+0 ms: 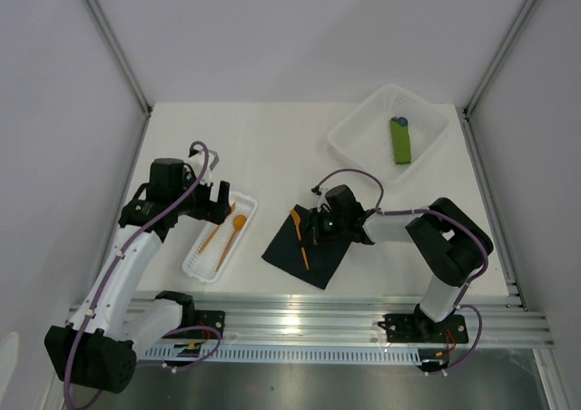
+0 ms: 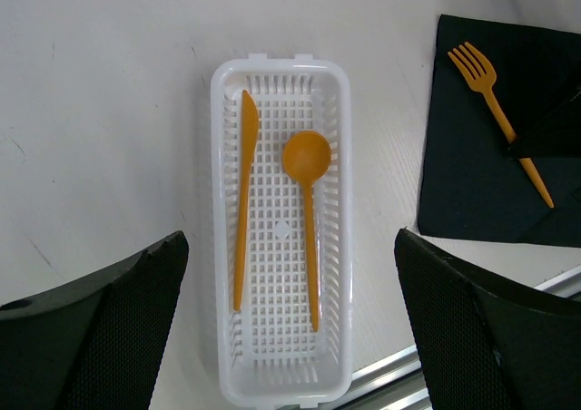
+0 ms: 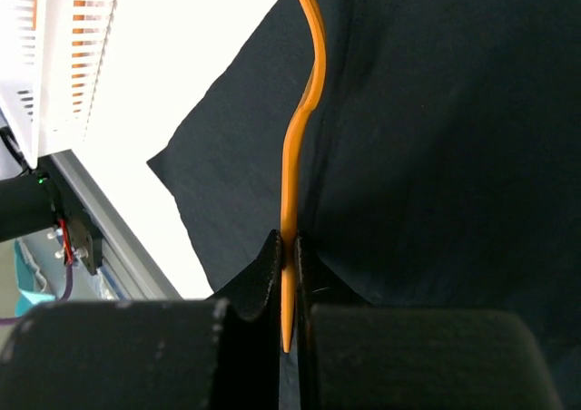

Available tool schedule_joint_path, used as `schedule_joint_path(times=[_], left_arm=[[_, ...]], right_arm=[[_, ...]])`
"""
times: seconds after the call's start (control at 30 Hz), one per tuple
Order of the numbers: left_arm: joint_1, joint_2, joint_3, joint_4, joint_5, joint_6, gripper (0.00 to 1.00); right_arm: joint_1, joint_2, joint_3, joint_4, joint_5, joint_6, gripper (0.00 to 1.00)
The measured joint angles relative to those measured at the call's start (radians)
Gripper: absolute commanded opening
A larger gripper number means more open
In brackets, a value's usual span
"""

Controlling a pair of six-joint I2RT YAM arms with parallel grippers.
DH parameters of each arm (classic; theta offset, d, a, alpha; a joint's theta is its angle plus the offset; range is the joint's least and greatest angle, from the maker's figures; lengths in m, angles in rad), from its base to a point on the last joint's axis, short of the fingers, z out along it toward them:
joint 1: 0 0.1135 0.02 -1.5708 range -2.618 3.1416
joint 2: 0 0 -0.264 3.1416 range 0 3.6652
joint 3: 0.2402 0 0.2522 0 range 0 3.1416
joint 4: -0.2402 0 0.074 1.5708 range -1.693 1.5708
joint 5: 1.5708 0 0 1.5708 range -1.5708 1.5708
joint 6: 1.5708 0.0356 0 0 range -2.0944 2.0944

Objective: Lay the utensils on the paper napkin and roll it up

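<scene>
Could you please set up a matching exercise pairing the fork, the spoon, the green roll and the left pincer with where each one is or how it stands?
Things:
1. fork
2. spoon
3. green roll
4. left pincer

Places or states:
A. lying in the clear tub at the far right
B. wide open above the white tray
C. lying in the white tray beside the knife
D. clamped in the shut right pincer over the black napkin

Pairs: 1-D, 2-C, 3-A, 4-B.
</scene>
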Motion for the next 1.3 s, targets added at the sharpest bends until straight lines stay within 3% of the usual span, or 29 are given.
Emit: schedule_joint_path(times=[0.73, 0.83, 0.97, 1.3], left_arm=[[0.002, 0.0, 0.0, -0.001, 0.026, 0.001, 0.98], [0.002, 0.0, 0.0, -0.003, 0.027, 0.001, 0.98], [0.002, 0.0, 0.0, -0.01, 0.03, 0.001, 0.98], [0.002, 0.0, 0.0, -0.018, 0.058, 0.018, 0.91]], right_arm=[[0.043, 0.0, 0.101, -0.171, 0.177, -0.009, 0.17], [0.048, 0.0, 0.116, -0.199, 0.194, -0.012, 0.15], [0.049, 0.0, 0.124, -0.217, 0.203, -0.02, 0.0], [0.047, -0.026, 0.123, -0.233, 0.201, -0.022, 0.0]])
